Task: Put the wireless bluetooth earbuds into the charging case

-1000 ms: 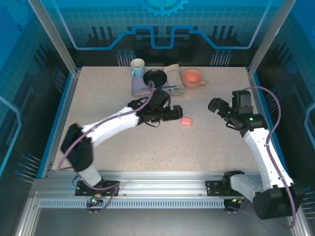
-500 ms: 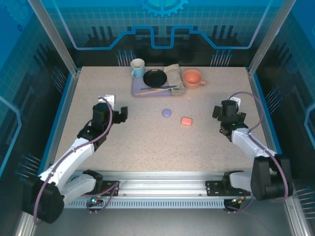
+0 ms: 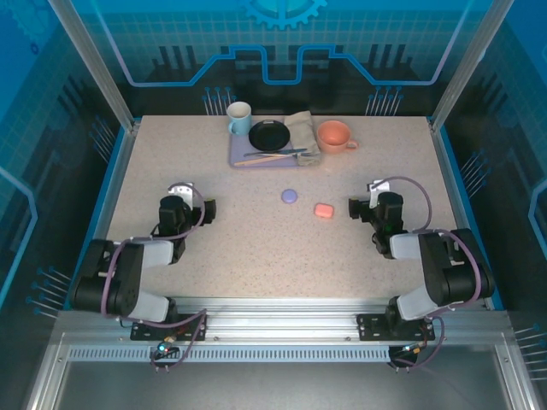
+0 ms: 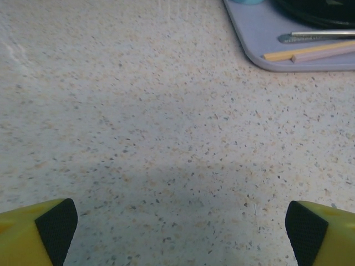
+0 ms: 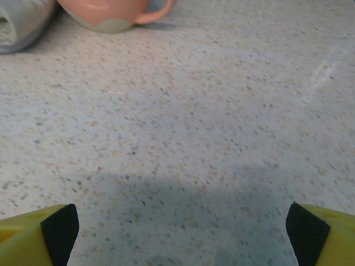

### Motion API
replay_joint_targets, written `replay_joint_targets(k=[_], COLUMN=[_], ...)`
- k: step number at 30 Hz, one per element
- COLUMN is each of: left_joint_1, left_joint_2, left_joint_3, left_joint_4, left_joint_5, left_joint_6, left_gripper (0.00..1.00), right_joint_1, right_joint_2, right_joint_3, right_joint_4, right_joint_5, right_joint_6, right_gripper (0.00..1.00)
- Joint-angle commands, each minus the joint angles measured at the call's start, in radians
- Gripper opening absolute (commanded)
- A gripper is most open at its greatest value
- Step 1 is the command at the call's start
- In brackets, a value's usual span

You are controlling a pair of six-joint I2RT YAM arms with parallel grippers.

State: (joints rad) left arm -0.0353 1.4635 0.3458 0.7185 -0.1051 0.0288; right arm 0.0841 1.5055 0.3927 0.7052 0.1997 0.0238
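Observation:
Two small closed charging cases lie on the speckled table: a lilac-purple one and a salmon-pink one just to its right. No earbuds show; they are hidden or out of view. My left gripper rests low at the left, well away from the purple case. The left wrist view has this gripper open over bare table, nothing between its fingertips. My right gripper sits a short way right of the pink case. It is open too, over bare table.
At the back stands a lilac tray with a black plate and chopsticks. Round it are a blue-and-white mug, a folded cloth and an orange cup. Both arms are folded near the front edge.
The left arm has pulled back from over the purple case and folded down at the left. The right arm has also drawn back and lowered. Both cases stay where they were.

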Motion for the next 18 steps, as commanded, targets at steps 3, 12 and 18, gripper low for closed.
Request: replay_joint_targets(k=[3, 12, 18], left_joint_1=[0.045, 0.047, 0.046], left_joint_2=[0.052, 0.054, 0.053], left_joint_3=[0.072, 0.072, 0.071], left_joint_4=[0.059, 0.061, 0.063], left_joint_5=[0.102, 0.099, 0.098], left_joint_6=[-0.031, -0.030, -0.031], left_gripper=[0.99, 0.99, 0.99], right_joint_1=[-0.025, -0.021, -0.024], right_joint_2=[0.000, 0.002, 0.000], right_joint_3=[0.033, 0.043, 0.039], right_joint_4=[0.062, 0.044, 0.046], right_joint_5=[-0.116, -0.126, -0.140], right_joint_6=[-0.023, -0.029, -0.031], right_gripper=[1.00, 1.00, 1.00])
